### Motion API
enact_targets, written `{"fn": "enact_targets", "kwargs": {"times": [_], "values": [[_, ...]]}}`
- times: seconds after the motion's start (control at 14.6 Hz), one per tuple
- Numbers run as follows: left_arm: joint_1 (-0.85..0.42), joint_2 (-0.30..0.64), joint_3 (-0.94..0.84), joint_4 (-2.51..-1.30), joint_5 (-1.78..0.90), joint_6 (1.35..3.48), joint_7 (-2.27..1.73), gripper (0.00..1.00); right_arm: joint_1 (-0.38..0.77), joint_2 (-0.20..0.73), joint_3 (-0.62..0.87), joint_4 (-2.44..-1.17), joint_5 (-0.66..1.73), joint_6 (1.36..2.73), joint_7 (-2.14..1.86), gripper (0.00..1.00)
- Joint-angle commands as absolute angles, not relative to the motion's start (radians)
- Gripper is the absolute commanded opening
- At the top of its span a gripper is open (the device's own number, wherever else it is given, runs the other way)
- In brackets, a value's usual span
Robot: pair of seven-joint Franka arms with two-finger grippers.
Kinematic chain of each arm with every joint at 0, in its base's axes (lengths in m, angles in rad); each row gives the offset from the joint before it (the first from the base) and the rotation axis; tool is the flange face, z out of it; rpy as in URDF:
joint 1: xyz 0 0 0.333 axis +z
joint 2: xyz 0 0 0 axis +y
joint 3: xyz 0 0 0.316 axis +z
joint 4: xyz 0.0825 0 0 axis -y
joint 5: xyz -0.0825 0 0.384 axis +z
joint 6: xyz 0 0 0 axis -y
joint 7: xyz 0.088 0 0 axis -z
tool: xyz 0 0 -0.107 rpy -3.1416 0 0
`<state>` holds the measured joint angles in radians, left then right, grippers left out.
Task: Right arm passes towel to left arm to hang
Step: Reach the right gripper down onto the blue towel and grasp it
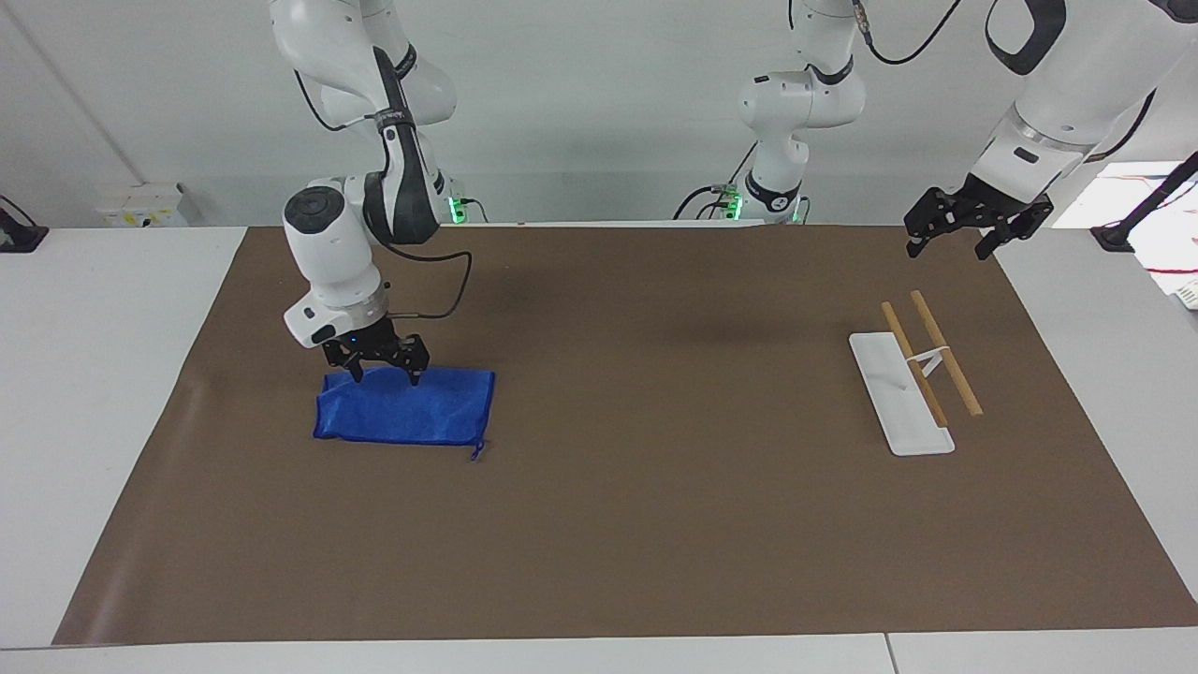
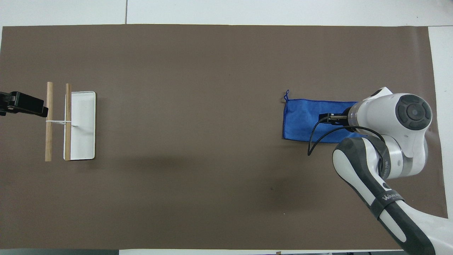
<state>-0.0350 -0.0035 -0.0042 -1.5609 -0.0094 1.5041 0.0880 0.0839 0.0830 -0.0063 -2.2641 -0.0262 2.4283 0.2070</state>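
Towel first: I see it lying flat and folded on the brown mat, toward the right arm's end of the table, with its small loop tag at the corner farthest from the robots. My right arm reaches down to the towel, and the right gripper is above the middle of the towel, with its fingers spread apart and pointing down; both fingertips show against the blue cloth, and they have hold of nothing. From the overhead view I see the same arm covering the towel's end toward the right arm's side, and the tips are still above the cloth. Well apart from the towel, toward the left arm's end of the table, stands the white rack with two wooden rails. The left arm waits, its left gripper up in the air over the left arm's end of the mat, fingers open and empty.
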Motion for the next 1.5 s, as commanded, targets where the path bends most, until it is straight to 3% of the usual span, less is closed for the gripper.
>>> {"fn": "enact_targets", "kwargs": {"times": [0.0,0.55,0.62,0.68,0.75,0.82,0.96,1.44], "values": [[-0.029,-0.012,-0.006,-1.568,-0.006,1.494,0.097,1.00,0.074,0.100,-0.003,-2.278,-0.031,2.456,0.193,1.00],[-0.029,-0.012,-0.006,-1.568,-0.006,1.494,0.097,1.00,0.031,0.185,-0.003,-2.276,-0.031,2.514,0.120,1.00],[-0.029,-0.012,-0.006,-1.568,-0.006,1.494,0.097,1.00,0.031,0.198,-0.003,-2.276,-0.032,2.516,0.117,0.95],[-0.029,-0.012,-0.006,-1.568,-0.006,1.494,0.097,1.00,0.032,0.204,-0.003,-2.275,-0.032,2.516,0.117,0.69],[-0.029,-0.012,-0.006,-1.568,-0.006,1.494,0.097,1.00,0.038,0.206,-0.003,-2.269,-0.032,2.510,0.118,0.16],[-0.029,-0.012,-0.006,-1.568,-0.006,1.494,0.097,1.00,0.040,0.206,-0.003,-2.266,-0.034,2.500,0.117,0.00],[-0.029,-0.012,-0.005,-1.568,-0.006,1.494,0.097,1.00,0.037,0.207,-0.003,-2.238,-0.034,2.478,0.118,0.00],[-0.029,-0.012,-0.006,-1.568,-0.006,1.494,0.097,1.00,0.058,0.130,0.014,-2.108,-0.031,2.199,0.138,0.00]]}}
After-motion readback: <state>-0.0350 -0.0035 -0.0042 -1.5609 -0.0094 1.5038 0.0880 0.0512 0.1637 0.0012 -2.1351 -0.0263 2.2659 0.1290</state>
